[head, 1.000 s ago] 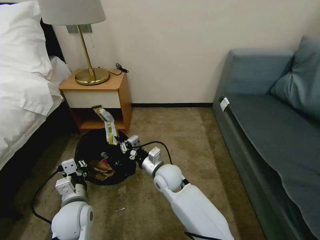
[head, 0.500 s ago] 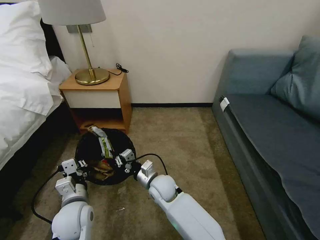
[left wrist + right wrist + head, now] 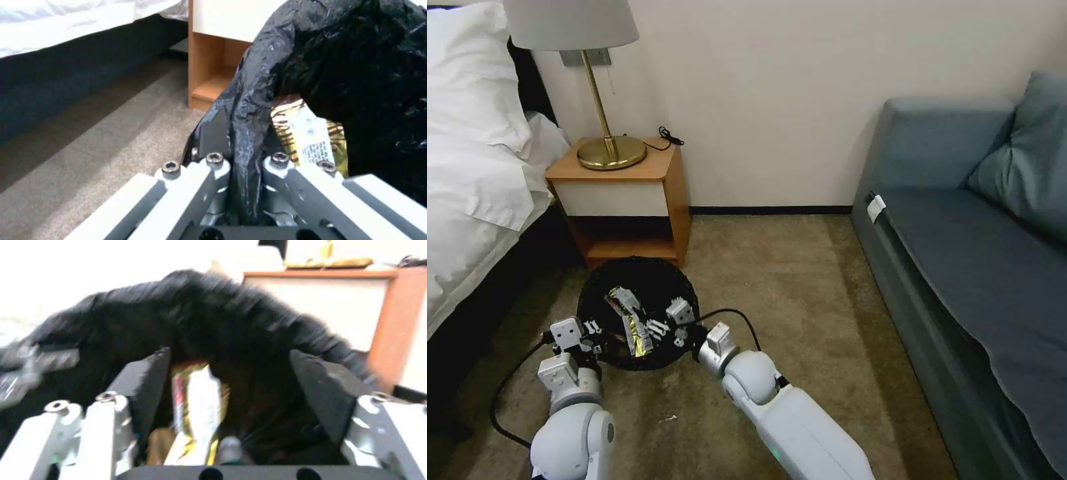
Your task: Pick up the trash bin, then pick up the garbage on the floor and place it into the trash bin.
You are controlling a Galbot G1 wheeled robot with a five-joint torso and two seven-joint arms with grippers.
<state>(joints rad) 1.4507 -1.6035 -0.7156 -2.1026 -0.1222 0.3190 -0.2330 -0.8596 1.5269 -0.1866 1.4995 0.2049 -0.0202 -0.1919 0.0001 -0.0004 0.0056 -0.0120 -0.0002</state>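
the right gripper (image 3: 662, 331) has spread open, and the snack wrapper (image 3: 630, 320) dropped into the trash bin (image 3: 654, 280).

My own left fingers (image 3: 209, 146) hide the stretch of bag rim pinched between them. The trash bin's (image 3: 657, 283) wall is covered by its black bag, and the near rim sits behind my right gripper (image 3: 666, 328). In my right wrist view the bin (image 3: 213, 313) is smeared with blur. The snack wrapper (image 3: 632, 321) covers whatever litter lies beneath. The lamp (image 3: 570, 23) is cut off by the top edge.
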